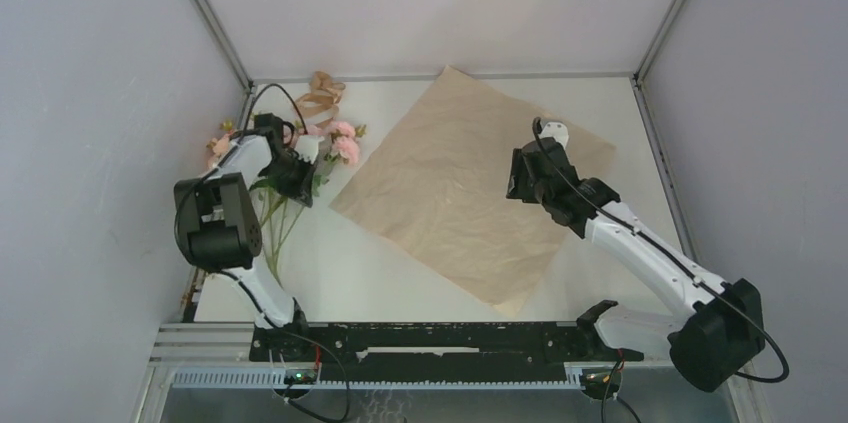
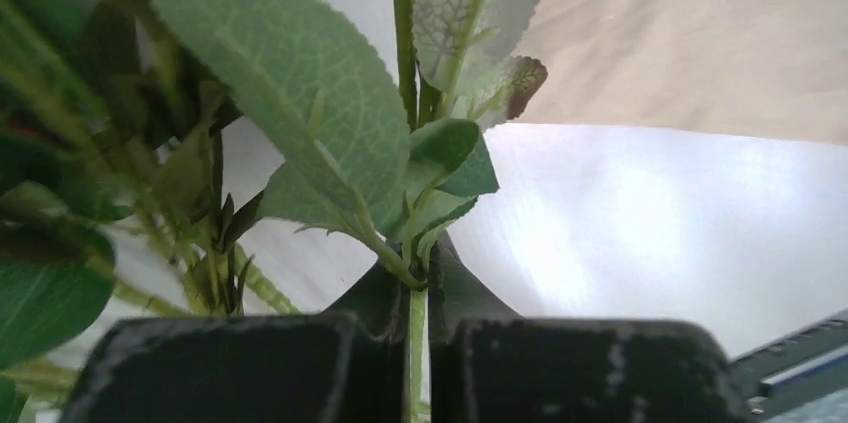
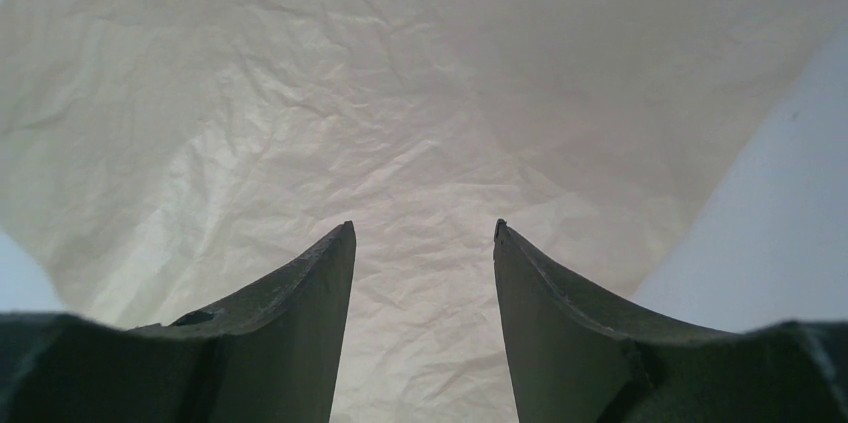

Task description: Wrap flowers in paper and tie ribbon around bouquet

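Top view: flowers (image 1: 338, 141) lie at upper left, ribbon (image 1: 322, 95) just above them; paper (image 1: 470, 183) flat at centre. Left wrist view: left gripper (image 2: 418, 288) clenched on one stem of the flowers. Right wrist view: right gripper (image 3: 424, 243) released — jaws apart over paper.

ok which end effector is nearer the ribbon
Left. The left end effector grips the flowers close to the ribbon; the right end effector hangs open over the paper.

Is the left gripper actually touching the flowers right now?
Touching. The left wrist view shows the left gripper shut on a thin green stem of the flowers, with no gap on either side of the stem.
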Controlling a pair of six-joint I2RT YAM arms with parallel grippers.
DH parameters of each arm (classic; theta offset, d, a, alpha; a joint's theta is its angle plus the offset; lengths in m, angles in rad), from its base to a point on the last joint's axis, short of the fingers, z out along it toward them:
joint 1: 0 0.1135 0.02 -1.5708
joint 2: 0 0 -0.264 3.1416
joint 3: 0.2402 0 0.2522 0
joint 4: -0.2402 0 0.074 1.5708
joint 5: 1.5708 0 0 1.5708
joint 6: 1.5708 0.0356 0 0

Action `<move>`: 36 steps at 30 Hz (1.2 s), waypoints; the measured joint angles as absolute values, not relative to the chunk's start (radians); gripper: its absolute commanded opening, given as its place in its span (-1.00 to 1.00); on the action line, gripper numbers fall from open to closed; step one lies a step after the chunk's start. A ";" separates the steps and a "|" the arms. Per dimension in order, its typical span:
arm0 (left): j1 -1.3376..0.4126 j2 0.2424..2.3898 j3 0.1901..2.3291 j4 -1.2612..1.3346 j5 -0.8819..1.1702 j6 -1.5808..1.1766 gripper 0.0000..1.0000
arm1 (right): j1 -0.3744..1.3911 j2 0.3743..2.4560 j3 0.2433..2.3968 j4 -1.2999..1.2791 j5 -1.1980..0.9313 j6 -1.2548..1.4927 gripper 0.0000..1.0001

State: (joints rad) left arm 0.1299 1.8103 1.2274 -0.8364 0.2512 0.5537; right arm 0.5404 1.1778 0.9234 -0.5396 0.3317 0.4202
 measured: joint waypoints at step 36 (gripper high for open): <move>-0.023 1.329 1.402 -0.763 0.723 0.056 1.00 | 0.823 1.655 1.357 -0.191 0.036 0.463 -1.00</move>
